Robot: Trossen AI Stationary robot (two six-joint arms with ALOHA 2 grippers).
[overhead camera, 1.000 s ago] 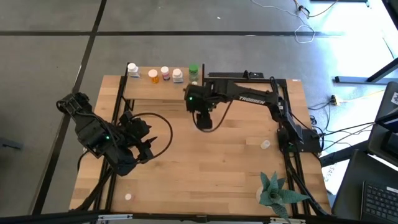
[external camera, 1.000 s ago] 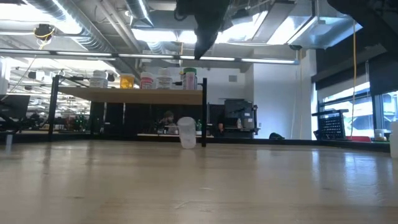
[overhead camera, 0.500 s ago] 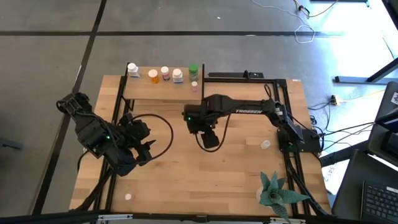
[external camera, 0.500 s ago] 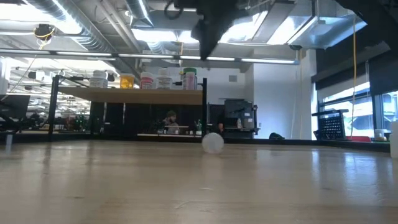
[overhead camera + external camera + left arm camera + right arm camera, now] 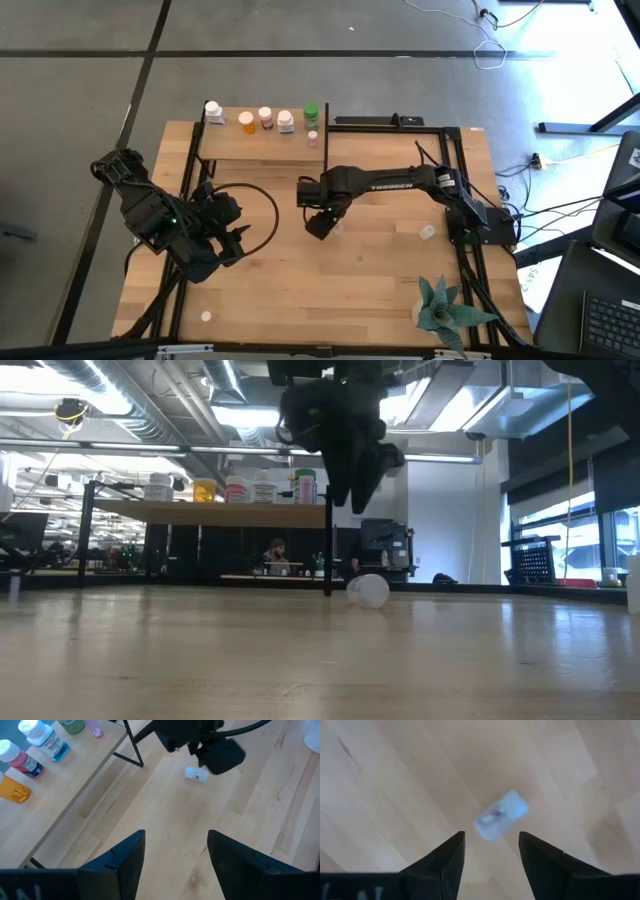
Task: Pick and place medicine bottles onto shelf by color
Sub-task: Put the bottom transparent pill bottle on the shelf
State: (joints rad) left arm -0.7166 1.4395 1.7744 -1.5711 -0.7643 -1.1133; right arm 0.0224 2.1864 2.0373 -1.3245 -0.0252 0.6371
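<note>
A small clear medicine bottle (image 5: 500, 815) lies on its side on the tabletop, also seen in the low view (image 5: 370, 590) and the left wrist view (image 5: 196, 774). My right gripper (image 5: 490, 837) hangs open just above it, pointing down (image 5: 318, 222), touching nothing. The shelf (image 5: 255, 145) at the far edge carries a white bottle (image 5: 213, 112), an orange one (image 5: 246, 122), a pink one (image 5: 266, 118), another white one (image 5: 286, 121), a green one (image 5: 311, 113) and a tiny pink one (image 5: 312, 137). My left gripper (image 5: 175, 850) waits open at the table's left (image 5: 235, 240).
Another small bottle (image 5: 427, 233) lies on the table near the right arm's base, and a third (image 5: 206, 316) sits at the near left corner. A green spiky plant (image 5: 445, 310) stands at the near right corner. Black shelf posts (image 5: 328, 540) rise behind the lying bottle.
My right gripper has come down and toward the table's near edge, rolling its wrist as it went. The clear bottle, upright a second ago, has tipped onto its side and rolled toward the table's right.
</note>
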